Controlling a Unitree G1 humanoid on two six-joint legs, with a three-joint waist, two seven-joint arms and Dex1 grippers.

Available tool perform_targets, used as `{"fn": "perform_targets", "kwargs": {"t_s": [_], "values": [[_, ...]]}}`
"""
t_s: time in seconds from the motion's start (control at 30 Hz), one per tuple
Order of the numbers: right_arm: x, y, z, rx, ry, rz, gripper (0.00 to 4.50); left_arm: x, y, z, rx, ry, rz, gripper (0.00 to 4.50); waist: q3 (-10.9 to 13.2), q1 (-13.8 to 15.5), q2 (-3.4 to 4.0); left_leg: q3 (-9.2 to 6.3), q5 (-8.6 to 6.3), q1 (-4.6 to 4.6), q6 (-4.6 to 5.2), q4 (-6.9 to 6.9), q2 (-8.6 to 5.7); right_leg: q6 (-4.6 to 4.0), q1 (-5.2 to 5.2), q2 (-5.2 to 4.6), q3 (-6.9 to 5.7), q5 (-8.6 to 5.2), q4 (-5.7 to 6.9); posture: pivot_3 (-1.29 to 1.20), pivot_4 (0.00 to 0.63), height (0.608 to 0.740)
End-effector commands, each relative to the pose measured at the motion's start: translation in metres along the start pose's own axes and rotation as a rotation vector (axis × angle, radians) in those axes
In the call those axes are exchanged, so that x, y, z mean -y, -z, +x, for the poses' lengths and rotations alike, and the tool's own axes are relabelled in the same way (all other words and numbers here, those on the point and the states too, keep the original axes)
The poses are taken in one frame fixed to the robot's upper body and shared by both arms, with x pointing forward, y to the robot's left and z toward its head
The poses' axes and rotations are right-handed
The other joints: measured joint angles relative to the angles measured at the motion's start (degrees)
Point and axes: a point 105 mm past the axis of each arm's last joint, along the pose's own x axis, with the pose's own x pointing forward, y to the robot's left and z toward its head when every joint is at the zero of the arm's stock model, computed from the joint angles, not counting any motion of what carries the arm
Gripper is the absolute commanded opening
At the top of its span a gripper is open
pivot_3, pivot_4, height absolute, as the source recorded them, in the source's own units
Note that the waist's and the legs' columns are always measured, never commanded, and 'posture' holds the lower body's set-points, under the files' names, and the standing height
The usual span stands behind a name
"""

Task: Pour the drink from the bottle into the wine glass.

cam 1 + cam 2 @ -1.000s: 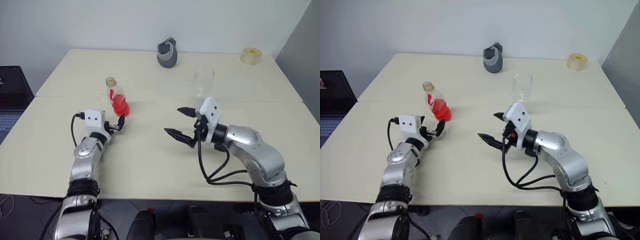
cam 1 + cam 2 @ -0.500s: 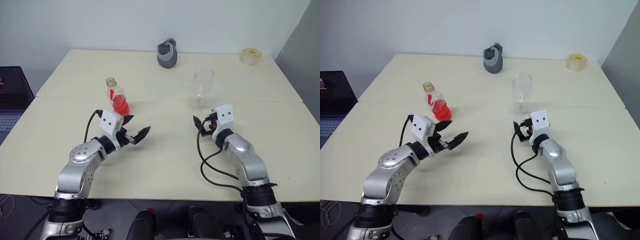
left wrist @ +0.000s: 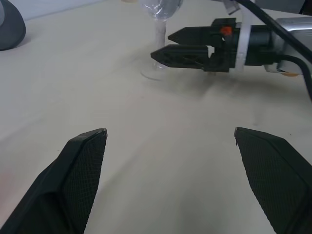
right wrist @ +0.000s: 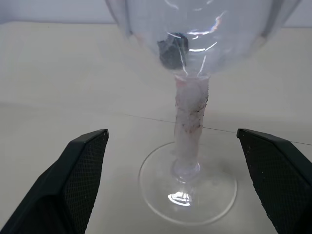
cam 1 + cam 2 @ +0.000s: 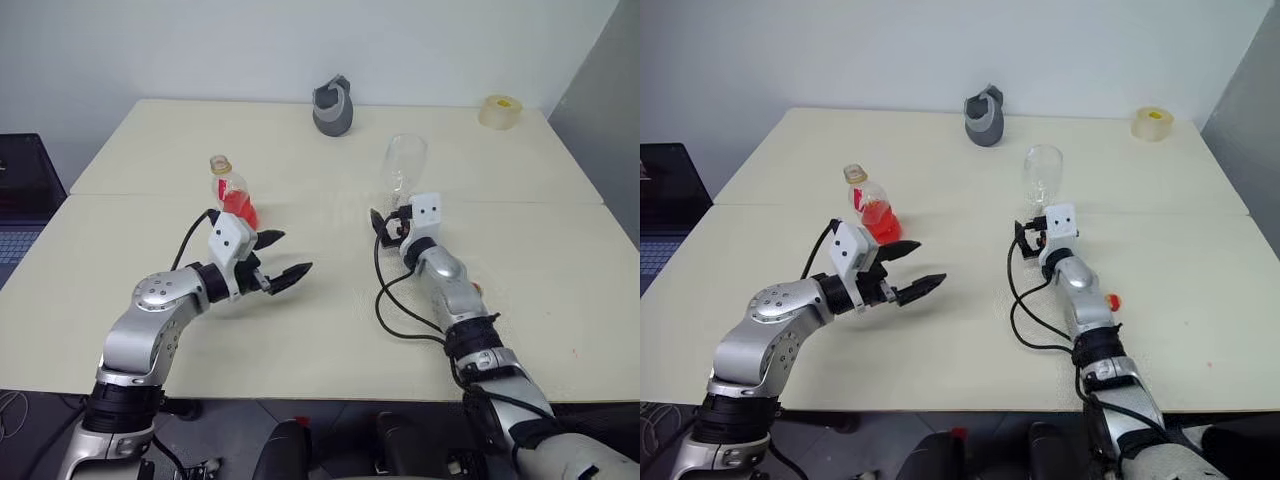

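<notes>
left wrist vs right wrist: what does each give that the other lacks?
Left wrist alone: the right gripper seen side-on, jaws open, level with the wine glass stem, plus a grey jug-like object at the edge. Right wrist alone: the glass's stem and round foot close up, centred between its open jaws. Shared: the wine glass standing on the cream table.

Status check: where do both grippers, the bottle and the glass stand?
Left gripper open, empty, beside small clear plastic bottle of red drink. Right gripper open, lined up on stem of clear wine glass, not gripping. Nothing between.
</notes>
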Motion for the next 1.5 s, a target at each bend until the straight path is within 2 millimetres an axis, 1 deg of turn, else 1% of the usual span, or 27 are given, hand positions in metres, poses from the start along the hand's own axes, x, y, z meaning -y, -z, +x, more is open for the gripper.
{"fn": "perform_targets", "kwargs": {"t_s": [0.03, 0.13, 0.23, 0.43, 0.53, 0.57, 0.6, 0.67, 0.77, 0.87, 0.93, 1.03, 1.1, 1.13, 1.3, 1.5], "values": [[0.005, -0.015, 0.008, 0.064, 0.034, 0.016, 4.50, -0.002, -0.010, -0.001, 0.022, 0.006, 0.031, 4.48, 0.00, 0.02, 0.00, -0.01, 0.00, -0.01, 0.00, 0.00, 0.00, 0.00, 0.00, 0.00, 0.02, 0.00, -0.01, 0.00, 0.150, 0.740], [0.003, -0.013, 0.012, 0.054, 0.029, 0.031, 4.50, -0.002, -0.009, -0.001, 0.020, 0.006, 0.033, 4.48, 0.00, 0.00, 0.01, -0.01, 0.00, 0.00, 0.00, 0.00, 0.00, 0.00, 0.00, 0.00, 0.04, 0.00, 0.00, 0.00, 0.150, 0.740], [0.005, -0.012, 0.016, 0.043, 0.044, 0.038, 3.91, -0.003, -0.008, 0.000, 0.019, 0.005, 0.037, 4.50, 0.01, -0.02, 0.01, 0.00, 0.00, 0.00, 0.00, 0.00, 0.01, 0.00, -0.01, 0.00, 0.05, 0.00, 0.01, 0.00, 0.150, 0.740], [0.004, -0.012, 0.018, 0.041, 0.030, 0.034, 1.62, -0.006, -0.006, 0.000, 0.018, 0.000, 0.035, 4.50, 0.01, -0.03, 0.02, -0.03, 0.00, -0.01, 0.00, 0.00, 0.01, -0.01, -0.01, 0.00, 0.06, 0.00, 0.01, 0.00, 0.150, 0.740], [0.004, -0.013, 0.019, 0.038, 0.014, 0.020, 0.56, -0.009, -0.005, -0.002, 0.016, -0.006, 0.030, 4.50, 0.01, -0.03, 0.02, -0.03, 0.00, -0.01, 0.00, 0.00, 0.01, -0.01, -0.01, 0.00, 0.06, 0.00, 0.01, 0.00, 0.150, 0.740], [0.004, -0.015, 0.019, 0.046, 0.006, 0.011, 0.22, -0.010, -0.005, -0.003, 0.018, -0.010, 0.029, 4.50, 0.01, -0.03, 0.02, -0.03, 0.00, -0.01, 0.00, 0.00, 0.01, -0.01, -0.01, 0.00, 0.06, 0.00, 0.01, 0.00, 0.150, 0.740], [0.004, -0.018, 0.020, 0.057, -0.003, 0.003, 0.10, -0.012, -0.005, -0.005, 0.019, -0.012, 0.027, 4.50, 0.01, -0.07, 0.02, -0.03, 0.00, 0.00, 0.00, 0.00, 0.01, -0.01, -0.01, 0.00, 0.06, 0.00, 0.01, 0.00, 0.150, 0.740], [0.000, -0.027, 0.020, 0.086, -0.049, -0.009, 0.10, -0.015, -0.007, -0.009, 0.022, -0.017, 0.021, 4.50, 0.02, -0.21, 0.04, -0.03, 0.00, 0.00, 0.00, 0.00, 0.01, -0.01, -0.02, 0.00, 0.06, 0.00, 0.01, 0.00, 0.150, 0.740], [-0.019, -0.035, 0.016, 0.128, -0.188, -0.024, 0.10, -0.015, -0.006, -0.019, 0.000, -0.006, 0.011, 4.50, 0.08, -0.46, 0.11, -0.04, 0.00, -0.04, 0.00, -0.03, 0.03, -0.01, -0.06, 0.00, 0.06, 0.00, 0.01, 0.00, 0.150, 0.740], [-0.036, -0.036, 0.009, 0.150, -0.296, -0.045, 0.10, -0.014, -0.004, -0.027, -0.019, -0.002, 0.002, 4.50, 0.10, -0.88, 0.16, -0.14, 0.00, -0.03, 0.00, -0.06, 0.05, -0.01, -0.08, 0.00, 0.05, 0.00, 0.02, 0.00, 0.150, 0.740], [-0.054, -0.036, 0.000, 0.164, -0.383, -0.060, 0.10, -0.014, -0.002, -0.036, -0.036, -0.018, -0.005, 4.50, 0.11, -1.00, 0.16, -0.18, 0.00, -0.04, 0.01, -0.06, 0.05, -0.01, -0.08, 0.00, 0.06, 0.00, 0.01, 0.00, 0.150, 0.740], [-0.082, -0.035, -0.010, 0.171, -0.477, -0.060, 0.10, -0.011, -0.006, -0.045, -0.040, -0.038, -0.010, 4.50, 0.12, -1.10, 0.17, -0.24, -0.01, -0.05, 0.01, -0.05, 0.07, -0.01, -0.08, -0.01, 0.05, -0.01, 0.01, 0.00, 0.150, 0.740], [-0.100, -0.029, -0.018, 0.147, -0.550, -0.079, 0.10, -0.007, -0.010, -0.050, -0.043, -0.036, -0.002, 4.50, 0.13, -1.09, 0.20, -0.29, 0.00, -0.06, 0.01, -0.04, 0.07, -0.02, -0.08, -0.01, 0.01, -0.01, 0.03, 0.00, 0.150, 0.740], [-0.106, -0.026, -0.020, 0.138, -0.578, -0.097, 0.10, -0.006, -0.012, -0.052, -0.044, -0.037, -0.001, 4.50, 0.13, -1.10, 0.20, -0.31, 0.00, -0.06, 0.01, -0.04, 0.07, -0.02, -0.08, -0.01, 0.00, -0.01, 0.03, 0.00, 0.150, 0.740], [-0.123, -0.017, -0.026, 0.090, -0.654, -0.089, 0.10, -0.006, -0.014, -0.060, -0.057, -0.064, -0.005, 4.50, 0.13, -1.05, 0.20, -0.30, 0.00, -0.04, 0.00, -0.03, 0.04, -0.03, -0.06, -0.01, 0.00, -0.02, 0.01, 0.00, 0.150, 0.740], [-0.130, -0.007, -0.025, 0.047, -0.692, -0.093, 0.10, -0.007, -0.022, -0.058, -0.040, -0.086, 0.009, 4.50, 0.13, -0.77, 0.19, -0.31, 0.00, -0.04, 0.00, -0.01, 0.02, -0.03, -0.05, -0.01, -0.02, -0.02, 0.00, 0.00, 0.150, 0.740]]}}
